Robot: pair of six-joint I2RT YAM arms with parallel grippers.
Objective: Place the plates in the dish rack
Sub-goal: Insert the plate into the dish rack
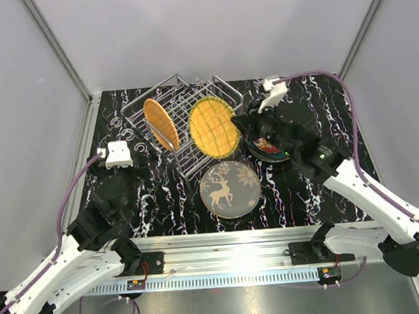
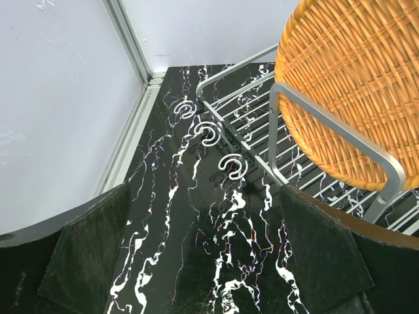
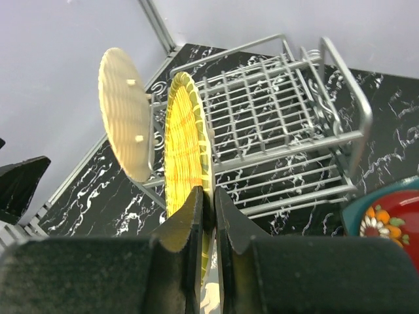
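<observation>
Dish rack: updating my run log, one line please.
right claw shut on yellow plate | left claw open | orange plate in dish rack

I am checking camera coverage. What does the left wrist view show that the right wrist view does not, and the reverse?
Only the left wrist view: the left gripper with both fingers spread open. Only the right wrist view: the right gripper shut on the yellow round woven plate, and the red patterned round plate. Both: the silver wire dish rack and the orange round woven plate standing in it.

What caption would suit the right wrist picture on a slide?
Right hand pinches the rim of a yellow woven plate held above the dish rack, beside another plate.
</observation>
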